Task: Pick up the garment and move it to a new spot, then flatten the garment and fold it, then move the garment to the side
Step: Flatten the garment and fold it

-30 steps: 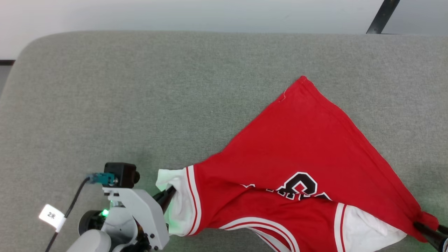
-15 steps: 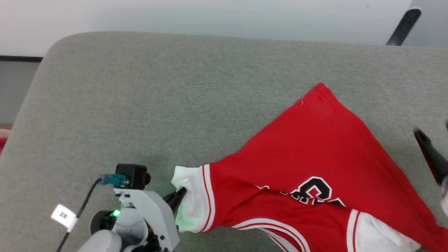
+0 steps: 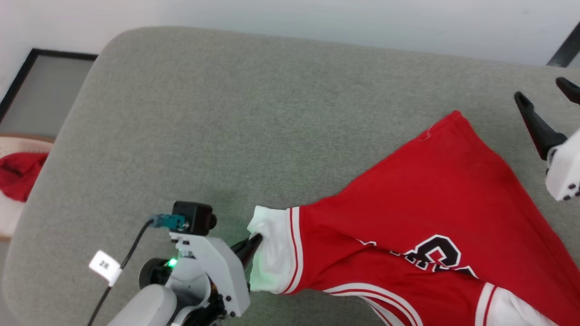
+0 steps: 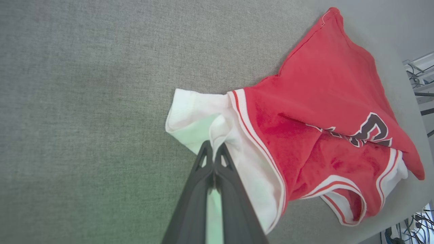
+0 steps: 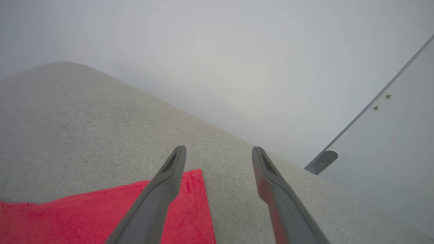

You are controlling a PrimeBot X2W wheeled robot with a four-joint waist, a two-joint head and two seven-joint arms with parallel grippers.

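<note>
The left tool (image 4: 214,149) pinches the garment (image 4: 322,84) by its white sleeve (image 4: 193,112).

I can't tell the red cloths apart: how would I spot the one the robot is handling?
On the right half of the grey padded table lies the garment, spread in a rough triangle. Unlike the plain red cloth beyond the table's left edge, it has white sleeves, striped trim and block letters, and the left end effector pinches one sleeve.

We've got the garment (image 3: 408,213) lying on the padded surface (image 3: 226,113), over on its right half. Our left gripper (image 3: 251,242) is at the garment's left end, on the sleeve. Our right gripper (image 3: 540,88) is right of the garment's far corner, apart from it. A small cloth (image 3: 18,174) lies off the surface's left edge.
</note>
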